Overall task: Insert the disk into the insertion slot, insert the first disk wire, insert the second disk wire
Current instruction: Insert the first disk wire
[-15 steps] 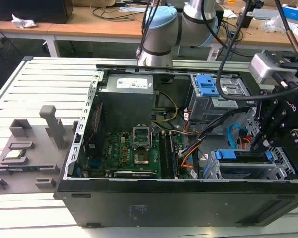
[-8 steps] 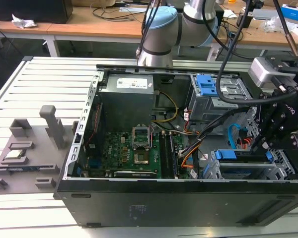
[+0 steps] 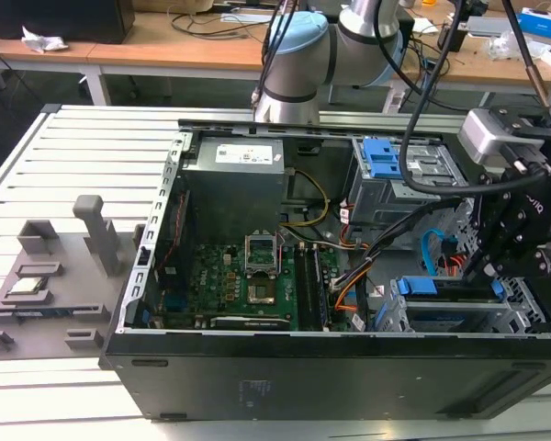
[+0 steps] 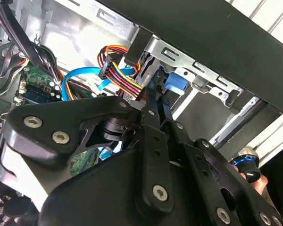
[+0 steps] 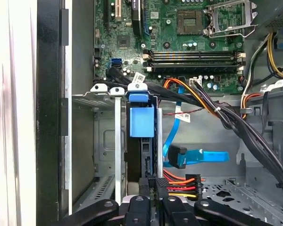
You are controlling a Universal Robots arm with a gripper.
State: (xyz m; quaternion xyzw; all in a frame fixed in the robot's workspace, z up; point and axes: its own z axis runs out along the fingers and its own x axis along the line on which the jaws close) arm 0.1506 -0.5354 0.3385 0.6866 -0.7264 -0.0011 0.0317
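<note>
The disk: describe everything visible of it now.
The disk sits in the insertion slot, the silver cage at the near corner of the case on the exterior view's right. Its blue plastic carrier frames a dark edge; in the first wrist view it stands edge-on between the cage walls. The hand is at its wire end, beside a plug on coloured wires; whether the plug touches the disk I cannot tell.

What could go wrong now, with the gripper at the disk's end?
1. The coloured wire bundle sits right beside the gripper; it might snag or pull askew at the disk.
2. The loose blue cable lies near the disk and could get caught.
3. The black cable bundle crosses by the insertion slot, likely crowding the arm's way out.
</note>
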